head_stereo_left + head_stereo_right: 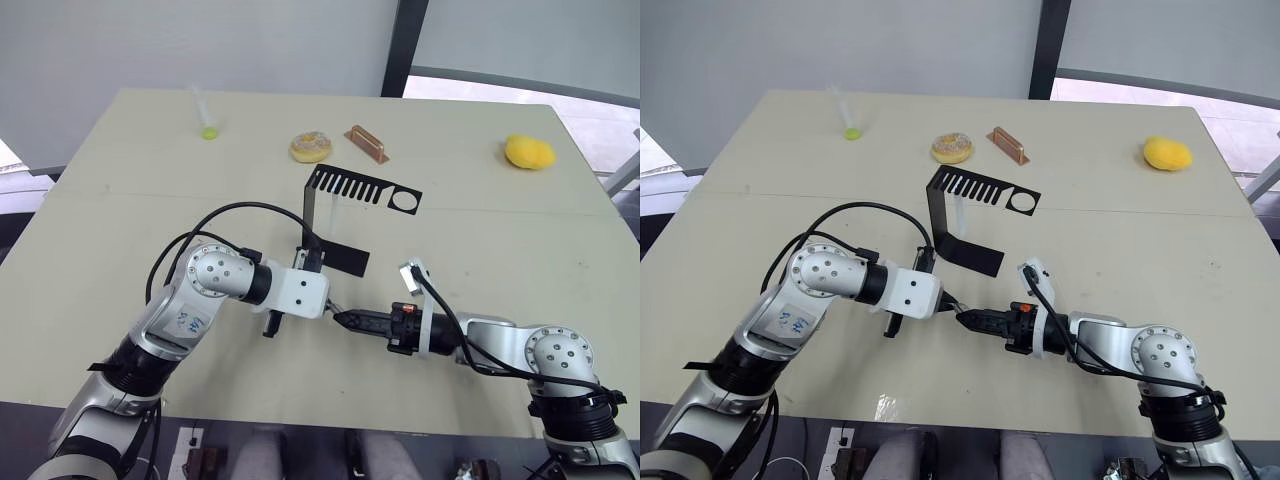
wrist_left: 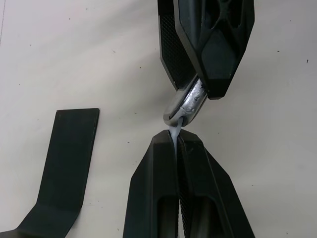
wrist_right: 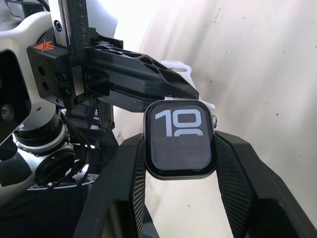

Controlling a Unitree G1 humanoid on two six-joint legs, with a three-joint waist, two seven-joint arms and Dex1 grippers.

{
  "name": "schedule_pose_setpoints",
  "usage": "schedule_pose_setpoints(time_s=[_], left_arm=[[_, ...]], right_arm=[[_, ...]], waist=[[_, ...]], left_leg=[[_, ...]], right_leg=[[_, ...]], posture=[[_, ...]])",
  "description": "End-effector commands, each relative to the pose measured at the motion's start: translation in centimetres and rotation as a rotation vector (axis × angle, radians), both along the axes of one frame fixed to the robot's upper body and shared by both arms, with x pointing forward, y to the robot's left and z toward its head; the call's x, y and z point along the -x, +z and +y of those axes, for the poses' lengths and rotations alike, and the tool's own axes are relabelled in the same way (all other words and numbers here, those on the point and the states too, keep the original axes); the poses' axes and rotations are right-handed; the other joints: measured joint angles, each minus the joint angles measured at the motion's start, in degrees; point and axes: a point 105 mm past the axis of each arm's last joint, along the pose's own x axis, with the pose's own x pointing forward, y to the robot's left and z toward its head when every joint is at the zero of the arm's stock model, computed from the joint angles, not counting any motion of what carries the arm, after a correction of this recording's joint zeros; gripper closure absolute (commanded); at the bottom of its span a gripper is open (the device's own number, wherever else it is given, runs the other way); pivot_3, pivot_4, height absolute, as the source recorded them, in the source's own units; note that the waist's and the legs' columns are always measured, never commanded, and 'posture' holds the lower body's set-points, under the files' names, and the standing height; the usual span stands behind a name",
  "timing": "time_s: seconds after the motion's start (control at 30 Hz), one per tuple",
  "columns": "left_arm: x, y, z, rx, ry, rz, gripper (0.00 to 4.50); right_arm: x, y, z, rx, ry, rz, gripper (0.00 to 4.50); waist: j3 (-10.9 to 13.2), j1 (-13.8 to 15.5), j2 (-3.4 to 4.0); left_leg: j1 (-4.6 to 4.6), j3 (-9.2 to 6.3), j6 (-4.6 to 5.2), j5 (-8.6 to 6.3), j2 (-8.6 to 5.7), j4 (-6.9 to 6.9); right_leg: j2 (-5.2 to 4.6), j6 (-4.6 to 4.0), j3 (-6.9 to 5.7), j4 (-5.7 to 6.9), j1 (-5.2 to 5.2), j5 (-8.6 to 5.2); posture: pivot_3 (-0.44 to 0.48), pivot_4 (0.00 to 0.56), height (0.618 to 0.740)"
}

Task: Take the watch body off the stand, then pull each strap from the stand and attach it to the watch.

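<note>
the two eye views look down from the robot's head over the table (image 1: 560, 240), from far back, and share nearly the same scene. each wrist view looks along its own fingers from very close. both wrist views share the spot where the left gripper (image 2: 177, 141) and right gripper (image 3: 179, 148) meet at the watch body (image 3: 179, 141).

Both arms are silver-grey metal with round, screw-ringed joint housings, black segments between them and white wrist blocks; loose black cables loop from the forearms to the wrists. The left gripper (image 1: 333, 309) and right gripper (image 1: 340, 319) each end in two black angular fingers (image 3: 237, 183) with finely ribbed inner pads. A small red mark sits on each gripper's black body.
</note>
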Motion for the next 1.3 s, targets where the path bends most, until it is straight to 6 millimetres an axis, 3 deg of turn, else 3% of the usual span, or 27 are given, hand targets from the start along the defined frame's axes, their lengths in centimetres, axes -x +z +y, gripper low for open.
schedule_pose_setpoints(time_s=[0.03, 1.3], left_arm=[[1.9, 3.4, -1.95, 0.103, -0.13, -0.096, 4.5], [2.36, 3.69, -1.73, 0.09, -0.144, -0.081, 4.5]], right_arm=[[0.52, -1.02, 0.58, 0.034, 0.02, 0.028, 2.99], [0.28, -1.31, 0.49, 0.04, 0.01, 0.038, 2.99]], waist=[[0.0, 0.0, 0.0], [0.0, 0.0, 0.0]], left_leg=[[0.0, 0.0, 0.0, 0.0, 0.0, 0.0], [-0.01, 0.0, 0.0, 0.0, 0.0, -0.02]], right_leg=[[0.0, 0.0, 0.0, 0.0, 0.0, 0.0], [0.0, 0.0, 0.0, -0.04, 0.0, 0.0]], posture=[[0.0, 0.15, 0.74], [0.0, 0.15, 0.74]])
